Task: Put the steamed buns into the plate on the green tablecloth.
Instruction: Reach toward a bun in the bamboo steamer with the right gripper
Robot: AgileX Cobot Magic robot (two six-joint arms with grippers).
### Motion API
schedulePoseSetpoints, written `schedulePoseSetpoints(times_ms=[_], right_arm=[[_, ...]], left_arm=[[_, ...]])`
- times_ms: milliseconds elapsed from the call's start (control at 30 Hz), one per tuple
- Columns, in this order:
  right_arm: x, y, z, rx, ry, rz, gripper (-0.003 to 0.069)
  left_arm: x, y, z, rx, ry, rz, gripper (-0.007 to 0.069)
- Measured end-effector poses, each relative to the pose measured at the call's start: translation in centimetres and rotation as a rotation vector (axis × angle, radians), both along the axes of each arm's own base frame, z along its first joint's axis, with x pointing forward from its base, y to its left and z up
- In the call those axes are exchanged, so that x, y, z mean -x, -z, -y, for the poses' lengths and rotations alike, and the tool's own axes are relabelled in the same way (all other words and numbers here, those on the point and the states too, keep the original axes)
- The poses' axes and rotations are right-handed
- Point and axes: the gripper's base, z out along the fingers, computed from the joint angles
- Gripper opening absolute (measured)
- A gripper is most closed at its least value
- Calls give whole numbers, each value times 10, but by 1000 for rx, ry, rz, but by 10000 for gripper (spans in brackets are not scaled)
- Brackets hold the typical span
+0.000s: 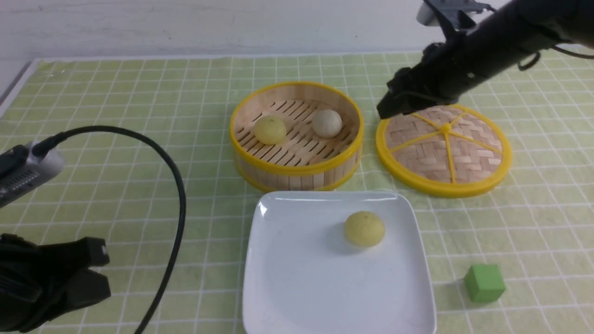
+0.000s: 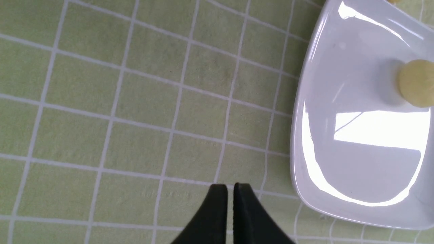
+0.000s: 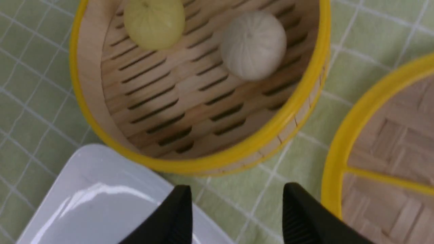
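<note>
One pale yellow bun (image 1: 364, 228) lies in the white square plate (image 1: 297, 287) on the green tablecloth (image 1: 139, 93); it also shows in the left wrist view (image 2: 417, 83). A second yellow bun (image 1: 270, 130) and the greyish-beige bun (image 1: 327, 123) sit in the open bamboo steamer (image 1: 297, 171); both show in the right wrist view, yellow (image 3: 154, 22) and beige (image 3: 253, 44). My right gripper (image 3: 237, 198) is open and empty, raised between the steamer and its lid, seen in the front view (image 1: 387, 109). My left gripper (image 2: 230, 187) is shut and empty, raised at the near left, beside the plate (image 2: 305, 142).
The woven steamer lid (image 1: 444, 149) lies flat to the right of the steamer. A green cube (image 1: 484, 283) sits right of the plate near the front edge. A black cable (image 1: 178, 204) arcs over the cloth at the left. A white wall runs behind the table.
</note>
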Motion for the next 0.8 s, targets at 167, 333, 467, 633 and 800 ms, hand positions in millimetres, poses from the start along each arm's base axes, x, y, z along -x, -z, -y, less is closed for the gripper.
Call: schedulePoseSetpoints(times_ms=[167, 333, 467, 633, 800], right_arm=[[-34, 17, -27, 6, -60, 55, 371], [-62, 50, -47, 26, -87, 136, 372], [-78, 82, -50, 47, -60, 171, 372], [-80, 98, -54, 45, -67, 143, 310], [-74, 92, -53, 46, -105, 98, 62]], left_arm=[[0, 0, 0, 0, 0, 0, 69], [0, 0, 0, 0, -2, 5, 74], [-1, 0, -1, -13, -3, 12, 78], [-1, 0, -1, -16, -4, 14, 87], [-1, 0, -2, -21, -4, 16, 90]])
